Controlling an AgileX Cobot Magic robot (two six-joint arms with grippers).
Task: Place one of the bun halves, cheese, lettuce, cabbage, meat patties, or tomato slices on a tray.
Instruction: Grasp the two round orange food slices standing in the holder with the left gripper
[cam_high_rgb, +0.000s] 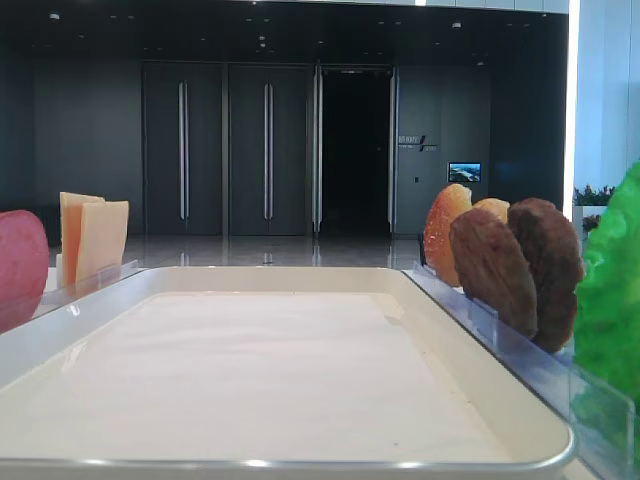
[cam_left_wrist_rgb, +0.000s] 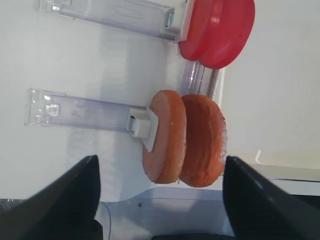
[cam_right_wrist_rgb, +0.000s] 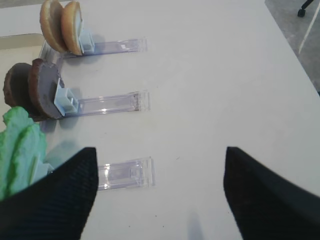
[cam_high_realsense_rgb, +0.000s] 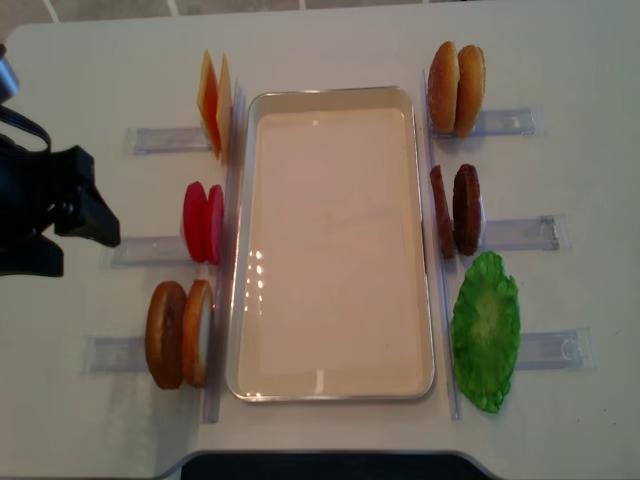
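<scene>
A cream tray (cam_high_realsense_rgb: 240, 300) lies mid-table with nothing on it. Left of it, in racks, stand cheese (cam_high_realsense_rgb: 215, 100), tomato slices (cam_high_realsense_rgb: 203, 222) and bun halves (cam_high_realsense_rgb: 180, 333). On the right stand more bun halves (cam_high_realsense_rgb: 457, 88), meat patties (cam_high_realsense_rgb: 457, 210) and green lettuce (cam_high_realsense_rgb: 486, 330). Cabbage is out of view. My left gripper (cam_left_wrist_rgb: 160, 200) is open and holds nothing, with the left bun halves (cam_left_wrist_rgb: 182, 142) just ahead of its fingers. It shows black at the far left (cam_high_realsense_rgb: 75, 215). My right gripper (cam_right_wrist_rgb: 160, 195) is open over bare table, beside the lettuce (cam_right_wrist_rgb: 20, 150).
Clear plastic slotted racks (cam_high_realsense_rgb: 160, 140) hold the food on both sides and stick outward (cam_right_wrist_rgb: 125, 172). The table's front edge has a dark cut-out (cam_high_realsense_rgb: 320, 465). The low view shows the tray rim (cam_high_rgb: 250, 462) close up, with dark doors behind.
</scene>
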